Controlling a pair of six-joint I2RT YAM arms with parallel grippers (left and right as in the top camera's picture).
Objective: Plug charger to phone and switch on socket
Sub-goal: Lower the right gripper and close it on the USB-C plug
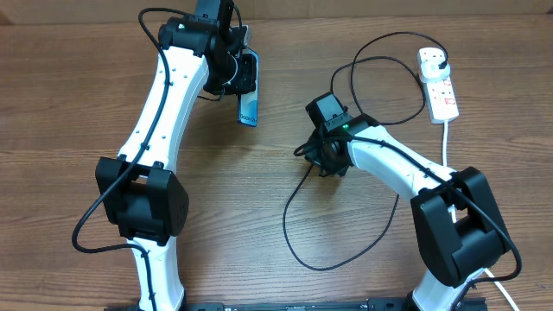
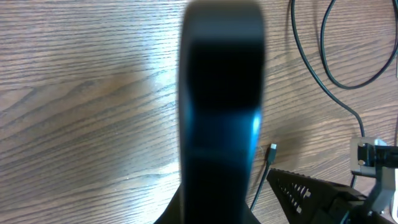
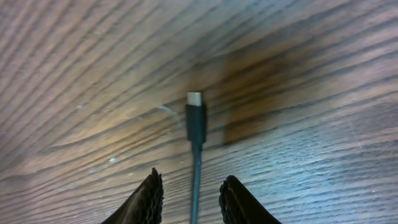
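My left gripper [image 1: 235, 73] is shut on the phone [image 1: 249, 105], holding it above the table at the back left with its blue screen partly showing. In the left wrist view the phone [image 2: 221, 106] is a dark blurred slab filling the middle and hiding the jaws. The charger [image 1: 298, 220] is a thin black cable looping across the table to a white plug in the socket [image 1: 441, 86]. Its small plug tip [image 3: 194, 99] lies on the wood. My right gripper [image 3: 191, 193] stands open astride the cable just behind the tip, with a gap on each side.
The socket's thick white cord [image 1: 447, 142] runs down the right side past the right arm. Cable loops [image 1: 380, 65] lie between the right gripper and the socket. In the left wrist view the charger tip [image 2: 272, 149] and the right gripper's finger [image 2: 305, 190] lie just right of the phone.
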